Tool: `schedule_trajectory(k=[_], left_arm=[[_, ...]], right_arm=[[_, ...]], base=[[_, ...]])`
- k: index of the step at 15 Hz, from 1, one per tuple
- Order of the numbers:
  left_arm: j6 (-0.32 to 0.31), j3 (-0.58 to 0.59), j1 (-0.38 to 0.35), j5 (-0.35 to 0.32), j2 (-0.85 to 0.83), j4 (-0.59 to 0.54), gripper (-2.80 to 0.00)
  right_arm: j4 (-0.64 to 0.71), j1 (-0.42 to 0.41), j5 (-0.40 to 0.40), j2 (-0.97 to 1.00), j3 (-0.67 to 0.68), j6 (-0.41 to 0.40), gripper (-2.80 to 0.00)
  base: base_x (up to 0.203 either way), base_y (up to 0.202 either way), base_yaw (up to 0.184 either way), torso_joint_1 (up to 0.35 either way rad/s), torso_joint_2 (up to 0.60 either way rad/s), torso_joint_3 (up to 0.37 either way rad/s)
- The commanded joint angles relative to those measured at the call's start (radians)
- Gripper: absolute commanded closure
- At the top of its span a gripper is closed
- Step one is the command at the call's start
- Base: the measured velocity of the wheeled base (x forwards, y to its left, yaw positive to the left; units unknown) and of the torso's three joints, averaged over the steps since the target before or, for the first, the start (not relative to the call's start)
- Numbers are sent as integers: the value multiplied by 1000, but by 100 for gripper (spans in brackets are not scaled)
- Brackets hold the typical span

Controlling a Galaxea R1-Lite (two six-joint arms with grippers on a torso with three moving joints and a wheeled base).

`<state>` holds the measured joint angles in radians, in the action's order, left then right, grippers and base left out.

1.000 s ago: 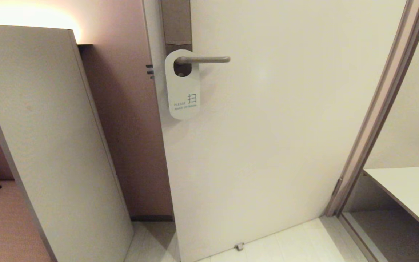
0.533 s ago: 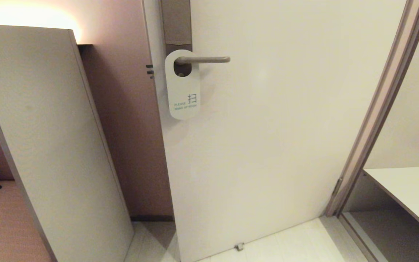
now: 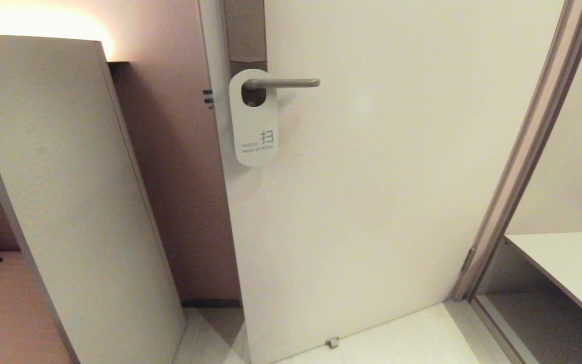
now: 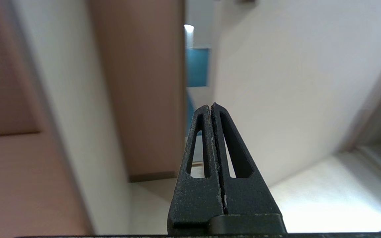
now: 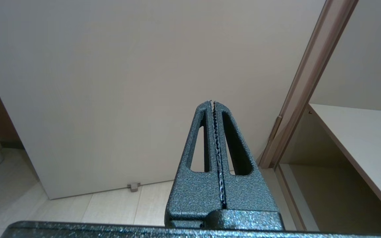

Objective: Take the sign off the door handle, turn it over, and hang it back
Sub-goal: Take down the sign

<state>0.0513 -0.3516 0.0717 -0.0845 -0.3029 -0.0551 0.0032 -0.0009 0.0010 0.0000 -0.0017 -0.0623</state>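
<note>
The sign (image 3: pixel 253 126) hangs on the door handle (image 3: pixel 288 83) with its white face outward, teal "Please make up room" lettering near its lower end. The handle passes through the sign's oval hole, and the grey-brown plate (image 3: pixel 243 35) rises above it. Neither arm shows in the head view. My left gripper (image 4: pixel 212 106) is shut and empty, low down, pointing at the gap beside the door's edge. My right gripper (image 5: pixel 212 102) is shut and empty too, facing the lower part of the door (image 5: pixel 127 82).
A tall pale panel (image 3: pixel 68 202) leans at the left of the door (image 3: pixel 372 202). The door frame (image 3: pixel 523 151) runs up the right side, with a white shelf (image 3: pixel 569 263) beyond it. A small door stop (image 3: pixel 332 343) sits on the floor at the door's foot.
</note>
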Motion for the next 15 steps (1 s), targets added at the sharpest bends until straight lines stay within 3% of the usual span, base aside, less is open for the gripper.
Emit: schedule_trajectory(k=[1,4,10,11,13,15], left_arm=[[11,-84,49,0,-182,1,0],[25,-183,98,-13,-361,34,0],[32,-335,112,-45,-752,291,0],[34,-382,110,-69,-804,303,0],[34,-459,86,-224,-883,314,0],[31,-525,66,-324,-953,317,0]], right_arm=[[0,1,1,0,0,-1,0],[0,1,1,1,0,-1,0],[0,1,1,0,0,-1,0],[0,1,1,0,0,-1,0],[0,0,1,0,0,-1,0],[0,-1,1,0,0,-1,0]], base=[[0,0,0,0,0,0],[0,0,0,0,0,0],[0,0,0,0,0,0],[0,0,0,0,0,0],[0,0,0,0,0,0],[0,0,0,0,0,0]])
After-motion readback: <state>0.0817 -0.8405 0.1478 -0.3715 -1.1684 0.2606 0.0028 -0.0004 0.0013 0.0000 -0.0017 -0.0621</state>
